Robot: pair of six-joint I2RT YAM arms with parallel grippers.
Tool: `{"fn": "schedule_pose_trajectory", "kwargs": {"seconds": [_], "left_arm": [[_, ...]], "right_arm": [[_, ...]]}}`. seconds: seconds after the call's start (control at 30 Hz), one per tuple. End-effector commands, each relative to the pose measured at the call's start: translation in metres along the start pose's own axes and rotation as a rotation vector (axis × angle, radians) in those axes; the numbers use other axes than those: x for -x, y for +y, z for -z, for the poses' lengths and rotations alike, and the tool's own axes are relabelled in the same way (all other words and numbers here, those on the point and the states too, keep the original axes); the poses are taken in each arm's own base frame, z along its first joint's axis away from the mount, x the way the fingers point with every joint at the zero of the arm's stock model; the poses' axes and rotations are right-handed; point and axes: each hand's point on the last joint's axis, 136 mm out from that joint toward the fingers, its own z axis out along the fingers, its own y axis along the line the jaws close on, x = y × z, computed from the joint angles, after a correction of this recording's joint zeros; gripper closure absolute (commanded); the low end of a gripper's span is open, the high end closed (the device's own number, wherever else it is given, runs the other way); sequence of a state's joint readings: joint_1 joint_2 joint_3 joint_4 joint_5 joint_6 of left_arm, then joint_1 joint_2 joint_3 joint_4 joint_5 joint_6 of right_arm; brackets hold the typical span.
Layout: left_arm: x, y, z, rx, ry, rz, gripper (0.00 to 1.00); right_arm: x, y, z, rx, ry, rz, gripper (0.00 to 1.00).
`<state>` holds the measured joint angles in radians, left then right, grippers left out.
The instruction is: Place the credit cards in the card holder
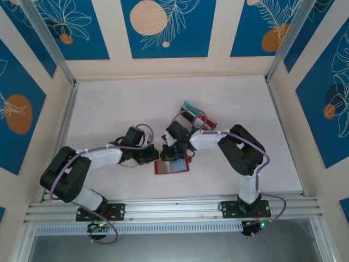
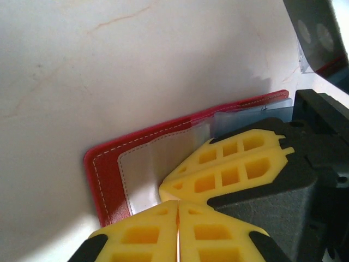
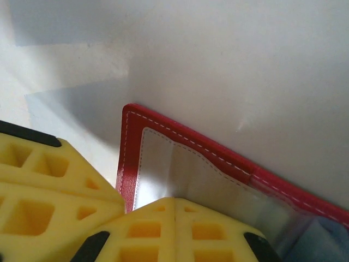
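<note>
- Two sets of yellow fingers close together over one red card holder [image 1: 172, 166].
- Lies opened flat on the table [image 1: 109, 109], close to the near edge and about midway between the left and right edges, with stitched red border up and clear inner pocket [image 2: 158, 164] showing.
- At the left gripper [image 2: 177, 232]: clenched, pads pressed together along a thin seam, tips over the holder's edge beside the pocket; pinching the pocket or not, cannot tell.
- At the right gripper [image 3: 174, 226]: clenched the same way, seam tight, tips over the pocket near a rounded red corner; catching anything there or not, cannot tell.
- Further in from the near edge, toward the table's middle: credit cards [image 1: 196, 112] standing in a clear rack [image 1: 209, 121], teal and red among them, apart from the holder.
- Under the clear pocket at one end, a bluish sheet [image 3: 322, 243]; cannot tell whether a card.
</note>
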<state>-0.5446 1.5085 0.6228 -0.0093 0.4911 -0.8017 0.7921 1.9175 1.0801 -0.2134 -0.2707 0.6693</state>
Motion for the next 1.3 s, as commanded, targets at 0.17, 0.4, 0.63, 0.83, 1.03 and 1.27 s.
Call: {"fn": "schedule_pose_trajectory", "kwargs": {"seconds": [0.17,0.4,0.63,0.83,1.03,1.27], "left_arm": [[0.002,0.015,-0.019,0.039,0.018,-0.026,0.94],[-0.004,0.033,-0.03,0.074,0.038,-0.009,0.95],[-0.006,0.038,-0.026,0.106,0.033,-0.033,0.95],[-0.008,0.039,-0.026,0.121,0.061,-0.066,0.95],[-0.008,0.042,-0.028,0.133,0.068,-0.07,0.95],[-0.008,0.04,-0.027,0.122,0.066,-0.07,0.95]], "right_arm": [[-0.009,-0.003,0.004,-0.032,0.038,0.005,0.93],[-0.005,0.006,0.018,-0.009,0.031,0.022,0.83],[0.02,0.004,0.072,-0.095,-0.098,0.076,0.77],[0.067,-0.048,0.191,-0.271,-0.381,-0.023,0.5],[0.089,-0.108,0.26,-0.394,-0.521,-0.176,0.34],[0.103,-0.132,0.259,-0.328,-0.494,-0.209,0.26]]}}
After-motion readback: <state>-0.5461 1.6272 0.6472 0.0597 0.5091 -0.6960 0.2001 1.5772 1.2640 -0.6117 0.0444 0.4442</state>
